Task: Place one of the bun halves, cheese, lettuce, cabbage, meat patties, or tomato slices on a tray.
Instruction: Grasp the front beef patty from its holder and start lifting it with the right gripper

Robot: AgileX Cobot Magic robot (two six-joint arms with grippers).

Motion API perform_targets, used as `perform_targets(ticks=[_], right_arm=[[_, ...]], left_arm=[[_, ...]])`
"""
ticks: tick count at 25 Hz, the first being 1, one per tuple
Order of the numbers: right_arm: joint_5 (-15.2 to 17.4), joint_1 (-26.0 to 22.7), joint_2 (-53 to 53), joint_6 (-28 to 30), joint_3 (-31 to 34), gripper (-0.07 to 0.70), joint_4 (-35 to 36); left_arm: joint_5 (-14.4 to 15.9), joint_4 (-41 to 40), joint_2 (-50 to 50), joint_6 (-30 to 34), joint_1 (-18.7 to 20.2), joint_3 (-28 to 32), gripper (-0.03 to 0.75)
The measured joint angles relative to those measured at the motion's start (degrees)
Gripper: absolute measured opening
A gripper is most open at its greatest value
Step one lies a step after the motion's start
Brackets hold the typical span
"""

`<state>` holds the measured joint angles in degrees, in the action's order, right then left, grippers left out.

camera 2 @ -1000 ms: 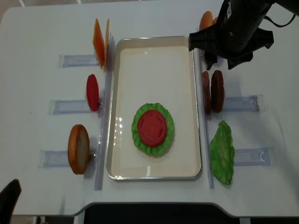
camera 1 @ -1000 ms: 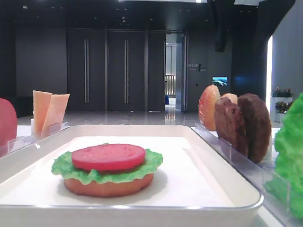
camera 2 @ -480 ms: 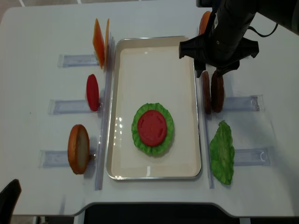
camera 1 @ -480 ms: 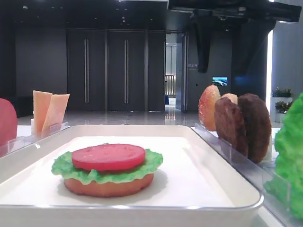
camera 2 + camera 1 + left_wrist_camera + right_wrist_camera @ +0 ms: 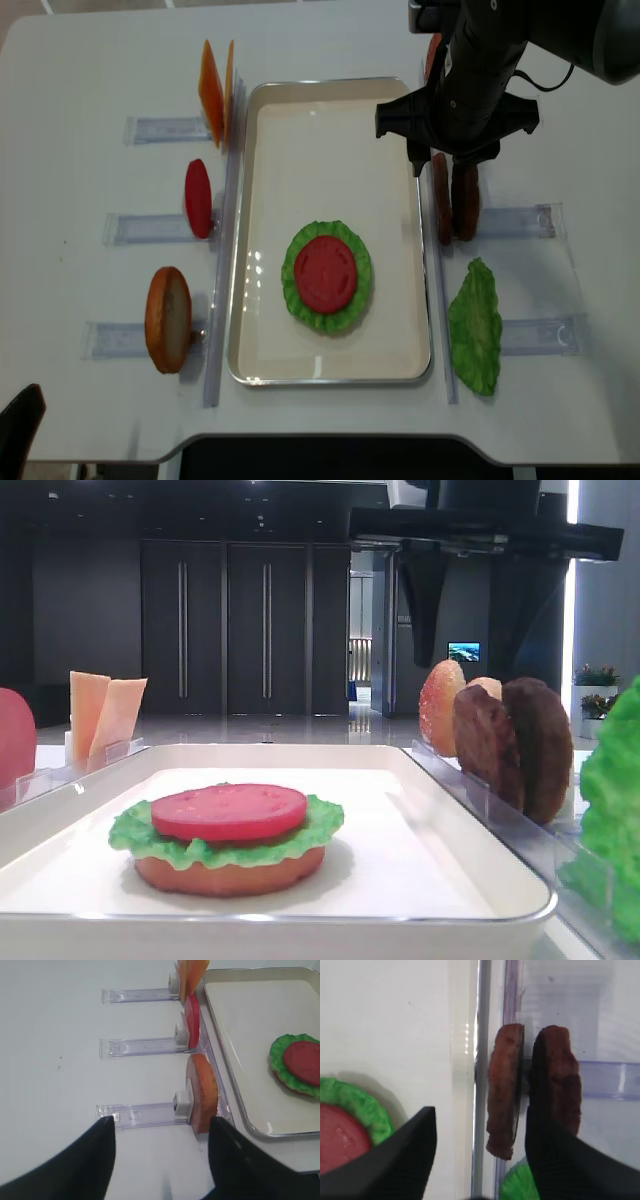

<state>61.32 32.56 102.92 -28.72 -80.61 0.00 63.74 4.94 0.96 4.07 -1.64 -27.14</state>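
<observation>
Two dark brown meat patties (image 5: 465, 202) (image 5: 504, 1095) stand on edge in a clear rack right of the white tray (image 5: 330, 86). My right gripper (image 5: 480, 1122) (image 5: 437, 165) hangs open just above them. The left patty sits between its fingers, and the right finger (image 5: 555, 1145) covers the gap and part of the right patty (image 5: 564, 1072). On the tray lies a stack of bun half, lettuce and tomato slice (image 5: 327, 277) (image 5: 228, 812). My left gripper (image 5: 161, 1127) is open over bare table beside a bun half (image 5: 202, 1092).
Left racks hold cheese slices (image 5: 213, 88), a tomato slice (image 5: 198, 198) and a bun half (image 5: 168, 318). A lettuce leaf (image 5: 475, 325) lies in the right front rack. A speckled bun half (image 5: 441, 705) stands behind the patties.
My right arm has come forward along the tray's right edge and down over the patties, still open. Its fingers now show at the top of the low view. Nothing else moved.
</observation>
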Motion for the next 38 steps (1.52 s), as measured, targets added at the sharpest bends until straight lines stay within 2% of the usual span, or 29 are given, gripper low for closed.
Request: perform_targets(ticks=[38], right_arm=[[-1.7,0.0,4.9,0.3,0.0,0.375,-2.0]], left_arm=[[0.0,0.0,0.0,0.0,0.0,0.0,0.454]])
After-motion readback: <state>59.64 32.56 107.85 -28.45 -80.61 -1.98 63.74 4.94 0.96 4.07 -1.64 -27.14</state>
